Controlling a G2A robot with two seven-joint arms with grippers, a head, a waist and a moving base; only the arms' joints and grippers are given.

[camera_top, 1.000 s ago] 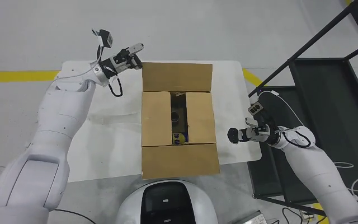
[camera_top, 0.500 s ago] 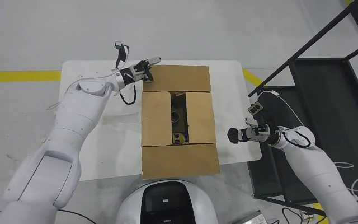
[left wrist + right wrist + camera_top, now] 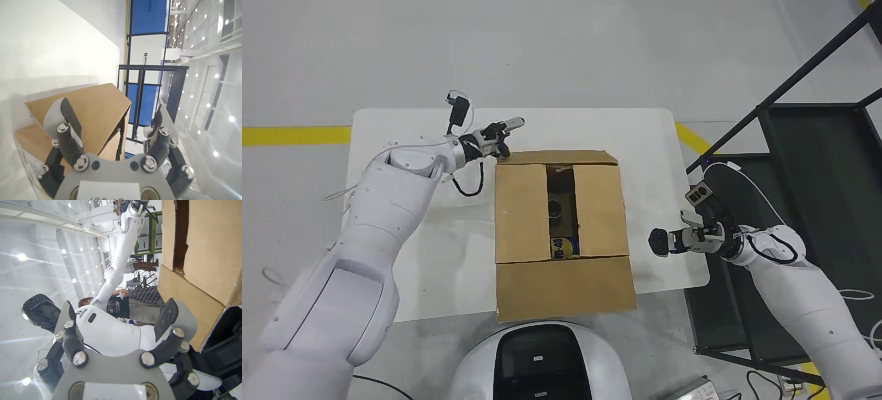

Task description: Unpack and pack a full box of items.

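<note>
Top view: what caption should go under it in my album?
Open left tool at the far flap of a brown cardboard box on a white table.

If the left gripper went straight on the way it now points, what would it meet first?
Probably the box's raised far flap, just ahead of the open left gripper, though depth is unclear.

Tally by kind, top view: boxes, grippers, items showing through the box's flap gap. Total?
Cardboard box: 1
Grippers: 2 (left gripper, right gripper)
Items showing in the gap: 2 (dark round item, blue-and-yellow item)
Total: 5
</note>
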